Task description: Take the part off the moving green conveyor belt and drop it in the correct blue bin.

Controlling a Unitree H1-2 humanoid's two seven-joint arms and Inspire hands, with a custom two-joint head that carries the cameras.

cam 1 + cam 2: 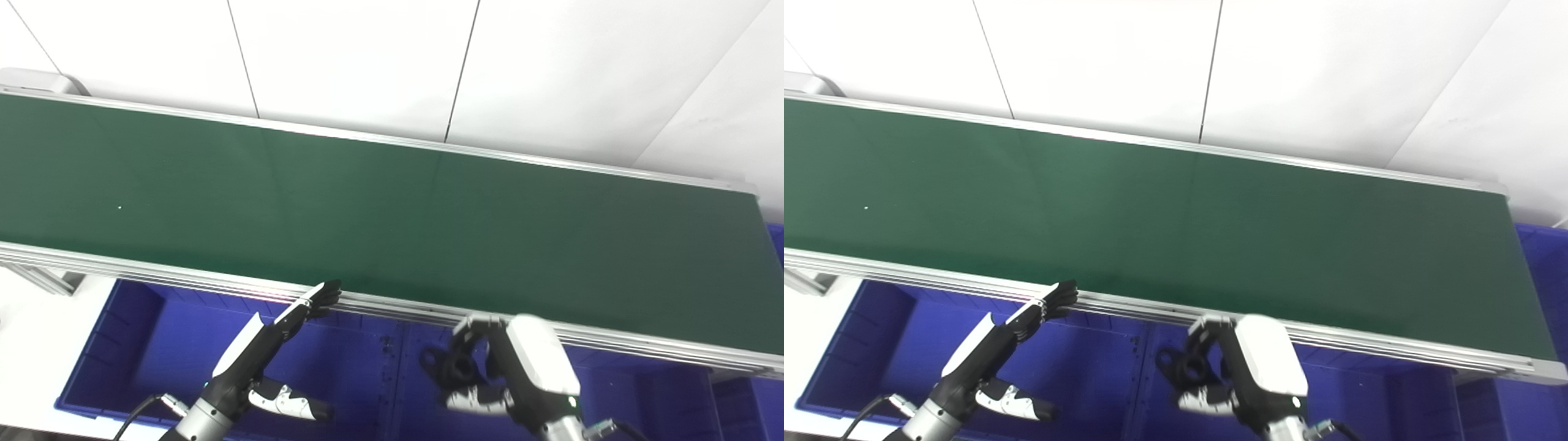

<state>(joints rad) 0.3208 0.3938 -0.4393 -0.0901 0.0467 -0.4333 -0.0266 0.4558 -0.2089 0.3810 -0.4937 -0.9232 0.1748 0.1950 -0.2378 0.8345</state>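
The green conveyor belt (380,208) runs across the view and carries no part. My right hand (508,373) is shut on a black ring-shaped part (450,366) and holds it below the belt's near rail, above a blue bin (422,392). My left hand (269,352) is open and empty, its fingers stretched up toward the belt's near rail, over the left blue bin (141,349). Both hands also show in the right eye view: the left hand (992,349) and the right hand (1243,373) with the part (1185,364).
The belt's silver near rail (184,278) runs just above the bins. Another blue bin (643,398) lies to the right below the belt, and one more (1543,269) past the belt's right end. White wall panels stand behind.
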